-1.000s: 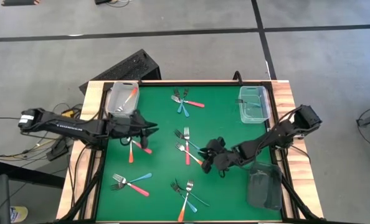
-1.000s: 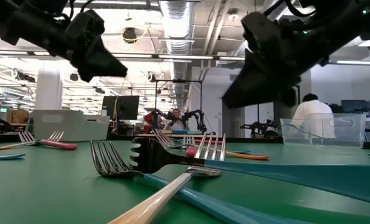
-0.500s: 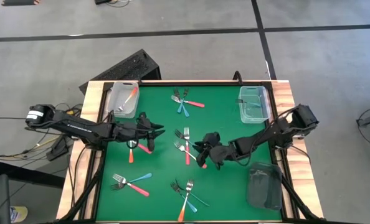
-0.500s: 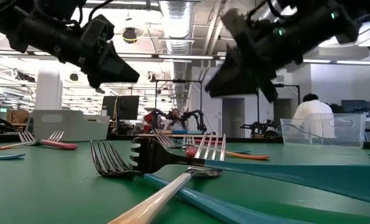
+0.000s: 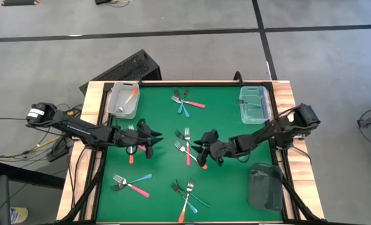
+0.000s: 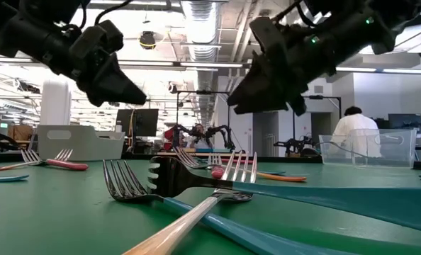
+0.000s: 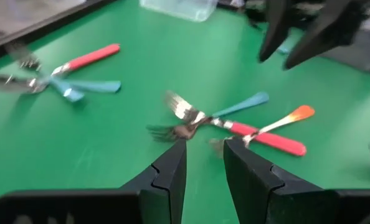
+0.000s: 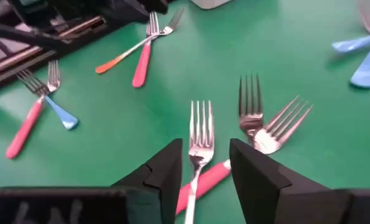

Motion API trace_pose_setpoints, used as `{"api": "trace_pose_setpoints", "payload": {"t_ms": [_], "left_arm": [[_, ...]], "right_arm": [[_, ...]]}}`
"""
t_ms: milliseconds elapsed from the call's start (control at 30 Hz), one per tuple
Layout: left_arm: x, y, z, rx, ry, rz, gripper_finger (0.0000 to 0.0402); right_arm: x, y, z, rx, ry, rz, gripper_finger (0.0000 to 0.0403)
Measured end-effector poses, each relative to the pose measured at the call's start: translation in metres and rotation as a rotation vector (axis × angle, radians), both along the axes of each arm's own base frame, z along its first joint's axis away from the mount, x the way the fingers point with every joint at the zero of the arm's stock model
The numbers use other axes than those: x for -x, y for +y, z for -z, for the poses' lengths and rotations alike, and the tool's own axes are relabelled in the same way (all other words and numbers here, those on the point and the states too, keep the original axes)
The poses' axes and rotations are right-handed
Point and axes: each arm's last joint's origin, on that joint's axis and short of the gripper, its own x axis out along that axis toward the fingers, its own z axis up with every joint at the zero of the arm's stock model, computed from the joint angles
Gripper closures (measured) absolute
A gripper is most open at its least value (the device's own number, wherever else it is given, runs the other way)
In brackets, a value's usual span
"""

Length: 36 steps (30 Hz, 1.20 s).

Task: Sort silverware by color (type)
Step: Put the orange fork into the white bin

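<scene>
Above the central forks [image 5: 187, 147], right hand [image 5: 203, 147] hovers parted and empty; left hand [image 5: 155, 137] likewise, nearby.

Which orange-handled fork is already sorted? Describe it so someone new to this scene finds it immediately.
Start at the green mat and go to its far-left corner, where a clear bin sits inside the black frame. Inside lies one orange-handled fork, set diagonally. It is the only orange-handled fork in a bin; all the other orange ones lie loose on the mat.
</scene>
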Motion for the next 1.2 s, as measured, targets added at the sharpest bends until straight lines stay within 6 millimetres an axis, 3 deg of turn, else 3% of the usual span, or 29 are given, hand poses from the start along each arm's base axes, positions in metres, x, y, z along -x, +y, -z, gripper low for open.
{"api": "trace_pose_setpoints", "payload": {"t_ms": [233, 400, 467, 633, 800, 1200], "left_arm": [[0.01, 0.005, 0.013, 0.089, 0.074, -0.241, 0.0308], [0.014, 0.006, 0.015, 0.176, 0.08, -0.299, 0.0308], [0.011, 0.007, 0.002, 0.22, 0.047, -0.274, 0.0308], [0.004, 0.013, -0.067, 0.098, -0.113, -0.112, 0.0308], [0.013, 0.017, -0.096, -0.102, -0.162, -0.135, 0.0308], [0.004, 0.014, -0.048, -0.038, 0.182, -0.187, 0.0308]], "right_arm": [[-0.001, -0.011, 0.002, -0.041, 0.001, 0.06, 0.0222], [-0.001, -0.015, 0.002, -0.039, 0.007, 0.073, 0.0225], [-0.001, -0.015, 0.001, -0.039, 0.006, 0.073, 0.0227], [-0.001, -0.019, -0.004, -0.01, -0.005, 0.065, 0.0227], [-0.004, -0.026, -0.006, -0.01, -0.011, 0.087, 0.0227], [-0.004, -0.037, 0.003, -0.082, 0.08, 0.01, 0.0227]]}}
